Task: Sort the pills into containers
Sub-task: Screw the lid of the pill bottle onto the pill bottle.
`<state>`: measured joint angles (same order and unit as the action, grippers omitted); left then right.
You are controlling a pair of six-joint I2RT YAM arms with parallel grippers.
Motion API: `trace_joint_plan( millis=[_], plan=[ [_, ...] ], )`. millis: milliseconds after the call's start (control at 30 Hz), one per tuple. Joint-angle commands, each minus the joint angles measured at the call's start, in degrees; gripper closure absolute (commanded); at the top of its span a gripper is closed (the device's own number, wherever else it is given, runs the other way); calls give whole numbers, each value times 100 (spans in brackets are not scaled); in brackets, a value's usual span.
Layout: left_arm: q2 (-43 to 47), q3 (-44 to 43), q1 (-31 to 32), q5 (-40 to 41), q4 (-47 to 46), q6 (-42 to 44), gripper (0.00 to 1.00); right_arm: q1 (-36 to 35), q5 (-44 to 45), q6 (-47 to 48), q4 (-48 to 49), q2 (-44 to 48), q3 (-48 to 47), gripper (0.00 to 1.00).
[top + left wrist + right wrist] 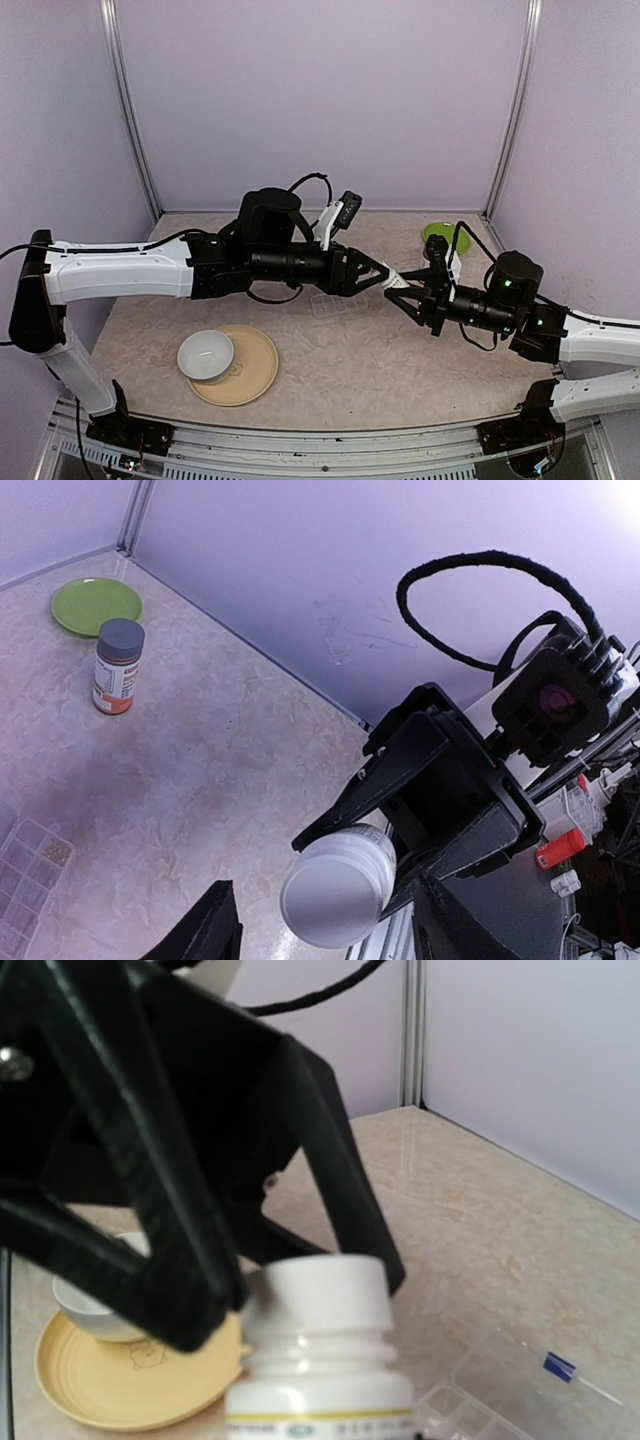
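Note:
A small white bottle [396, 277] is held in the air between my two grippers, above the table's middle. My right gripper [403, 290] is shut on the bottle's body, and its white cap [318, 1298] points at the left arm. My left gripper [330, 932] is open, with one finger on each side of the cap [335, 885] and a gap to each. The clear plastic pill box [335, 303] lies flat on the table below, and shows in the left wrist view [25, 880] and the right wrist view [480, 1410]. No pills can be made out.
An orange-labelled, grey-capped bottle [117, 667] stands next to a green plate [96, 605] at the back right [440, 233]. A white bowl [206, 355] sits on a yellow plate [255, 370] at the front left. Walls close the back and sides.

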<state>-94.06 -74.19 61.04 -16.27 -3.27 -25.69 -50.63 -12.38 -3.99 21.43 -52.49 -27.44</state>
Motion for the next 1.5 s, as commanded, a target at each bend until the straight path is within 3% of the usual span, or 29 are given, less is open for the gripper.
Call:
trace_joint_plan(
  millis=[0,300,400,533,1000,1467],
  plan=[
    [-55,-89,-44,-218,-170,-39,45,-58,-27,54,-41,50,-101,100],
    [-129,-100,-87,-364,-212,-67,60,-59,-98,56,-34,-31,-104,100],
    [-134,-96,-100,-385,-235,-77,72,-54,-102,57,-42,-42,-101,100],
    [-165,-101,-110,-457,-261,-98,79,-57,-98,80,-39,-42,-85,100],
    [-522,6,-260,-1436,-541,-1133,84,-64,378,1036,88,317,117,100],
    [-782,-69,-206,-1912,-741,-2364,86,-378,1260,1494,-49,-53,-124,100]
  ],
)
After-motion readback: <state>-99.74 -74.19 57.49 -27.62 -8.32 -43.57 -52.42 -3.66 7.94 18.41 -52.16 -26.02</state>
